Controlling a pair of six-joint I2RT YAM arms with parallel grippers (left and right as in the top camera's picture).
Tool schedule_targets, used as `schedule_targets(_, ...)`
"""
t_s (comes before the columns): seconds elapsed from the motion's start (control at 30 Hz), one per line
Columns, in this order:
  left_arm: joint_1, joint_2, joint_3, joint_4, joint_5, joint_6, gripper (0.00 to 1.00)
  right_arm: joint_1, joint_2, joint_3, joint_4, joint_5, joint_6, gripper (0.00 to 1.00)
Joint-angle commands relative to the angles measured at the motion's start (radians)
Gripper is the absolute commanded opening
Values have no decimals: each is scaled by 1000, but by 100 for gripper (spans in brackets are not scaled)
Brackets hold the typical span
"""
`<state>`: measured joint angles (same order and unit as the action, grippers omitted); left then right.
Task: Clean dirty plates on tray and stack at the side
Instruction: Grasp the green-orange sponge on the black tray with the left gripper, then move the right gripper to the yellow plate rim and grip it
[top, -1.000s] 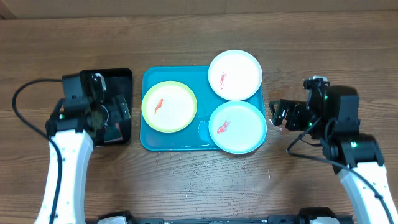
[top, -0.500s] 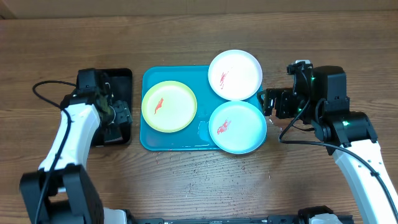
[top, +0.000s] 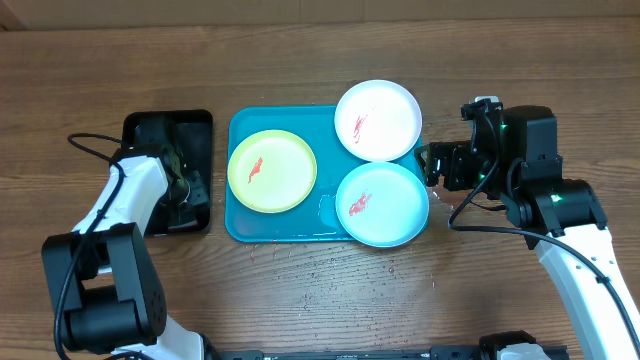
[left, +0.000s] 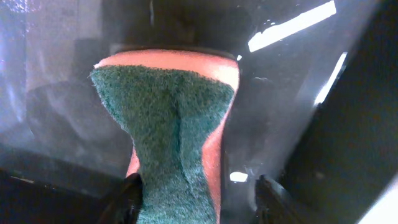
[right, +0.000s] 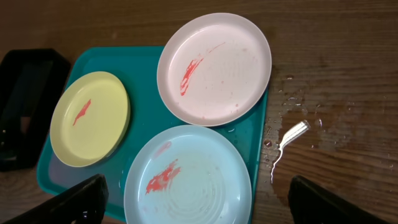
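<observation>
The turquoise tray (top: 238, 226) holds three plates, each with a red smear: pale yellow (top: 272, 171) at left, white (top: 377, 120) overlapping the far right rim, pale blue (top: 381, 204) at near right. My right gripper (top: 437, 165) is open and empty, hovering at the tray's right edge. In the right wrist view its fingers (right: 199, 205) span the blue plate (right: 193, 174), with the white plate (right: 214, 68) and yellow plate (right: 90, 118) beyond. My left gripper (top: 188, 188) is down in the black tray. It is open around a green and orange sponge (left: 168, 124); the right finger (left: 199, 202) stands apart from it.
The narrow black tray (top: 168, 130) sits left of the turquoise tray. Water drops and a small puddle (right: 292, 134) lie on the wooden table right of the tray; more drops (top: 320, 262) lie in front of it.
My left arm swung and lowered its gripper into the black tray over the sponge. My right gripper moved left to the tray's right edge, then held still.
</observation>
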<state>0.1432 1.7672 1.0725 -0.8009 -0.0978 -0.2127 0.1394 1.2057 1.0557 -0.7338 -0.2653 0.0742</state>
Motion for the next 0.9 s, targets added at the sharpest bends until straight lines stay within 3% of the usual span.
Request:
schedule_targets(0.0,-9,39,16,-3,-11,-20,56,6,-3,32,6,-6,-3,91)
schedule_targets(0.4,-6,56,57,13,-48,-20,50,6,-3,32,6,-6,-3,90)
schedule_targets(0.63,-6,56,74,-7,-48,-20,31,6,-3,32,6,-6,-3,89)
schedule_targets(0.87,-6,56,49,-39,-48,-20,32,6,-3,32,6,-6,-3,88)
